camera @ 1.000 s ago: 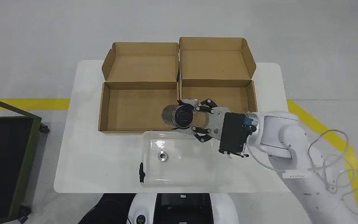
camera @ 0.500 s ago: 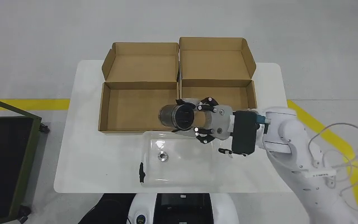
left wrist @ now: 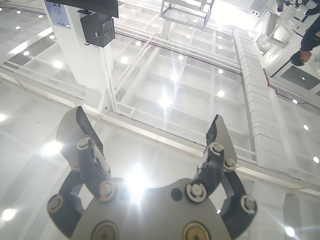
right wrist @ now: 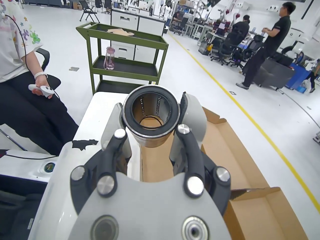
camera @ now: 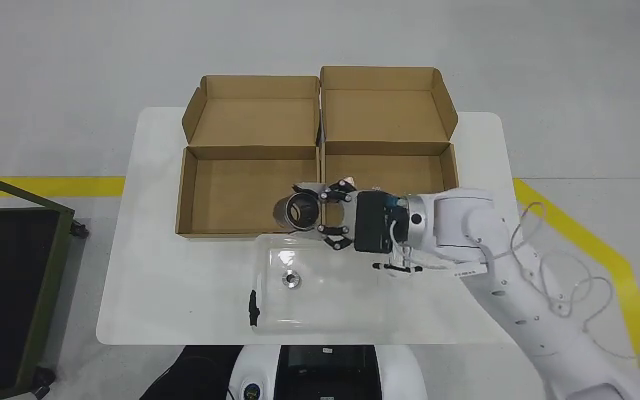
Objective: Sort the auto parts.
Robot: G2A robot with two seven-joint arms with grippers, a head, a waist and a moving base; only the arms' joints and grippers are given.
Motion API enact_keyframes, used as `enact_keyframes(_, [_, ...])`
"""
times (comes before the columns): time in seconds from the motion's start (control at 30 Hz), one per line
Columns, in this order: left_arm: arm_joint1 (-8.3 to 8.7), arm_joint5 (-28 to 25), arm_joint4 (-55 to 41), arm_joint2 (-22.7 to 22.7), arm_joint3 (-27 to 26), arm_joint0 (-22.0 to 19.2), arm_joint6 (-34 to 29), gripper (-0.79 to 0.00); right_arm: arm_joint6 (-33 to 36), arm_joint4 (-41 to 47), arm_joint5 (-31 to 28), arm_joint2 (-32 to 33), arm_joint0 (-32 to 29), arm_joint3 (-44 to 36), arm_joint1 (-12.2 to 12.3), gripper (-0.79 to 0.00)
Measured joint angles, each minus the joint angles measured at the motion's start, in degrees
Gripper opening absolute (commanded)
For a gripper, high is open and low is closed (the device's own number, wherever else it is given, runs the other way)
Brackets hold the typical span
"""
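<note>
The right gripper (camera: 308, 211) (right wrist: 153, 112) is clamped on a metal bearing sleeve (camera: 293, 211) (right wrist: 152, 132), one finger on each side of its barrel. The sleeve has a dark ring at its open end, and rows of small balls show inside the bore in the right wrist view. It is held tilted, with the open end facing up and right, toward the wrist. From above it sits over the near right part of the left cardboard box (camera: 232, 192), close to that box's near wall. I cannot tell whether it touches the cardboard.

The right cardboard box (camera: 395, 170) stands flush against the left one. Both have their lids folded back toward the far side of the white table (camera: 150, 260).

Nearer the robot, just in front of the boxes, lies a clear plastic tray (camera: 335, 295) with a small round metal part (camera: 290, 279) in its left half. A small black part (camera: 253, 308) lies at the tray's left edge; whether it is inside or just outside I cannot make out.

The left gripper (left wrist: 147, 116) points up at the ceiling, its toothed fingers (left wrist: 85, 126) spread wide apart with nothing between them.

A green cart (right wrist: 125, 48) stands on the floor to the left of the table.
</note>
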Motion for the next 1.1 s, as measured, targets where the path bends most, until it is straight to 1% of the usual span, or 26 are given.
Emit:
enact_keyframes(0.27, [0.0,0.0,0.0,0.0,0.0,0.0,0.0,0.0,3.32,2.54,2.41,-6.1,4.9,9.46,-2.27,-0.785])
enact_keyframes(0.57, [0.0,0.0,0.0,0.0,0.0,0.0,0.0,0.0,8.52,2.28,5.68,-11.42,10.52,17.86,-4.95,-0.785])
enact_keyframes(0.9, [0.0,0.0,0.0,0.0,0.0,0.0,0.0,0.0,12.59,4.72,8.06,-16.91,14.17,26.99,-8.27,-0.785])
enact_keyframes(1.1, [0.0,0.0,0.0,0.0,0.0,0.0,0.0,0.0,14.59,4.26,9.34,-18.54,15.62,29.92,-9.72,-0.785])
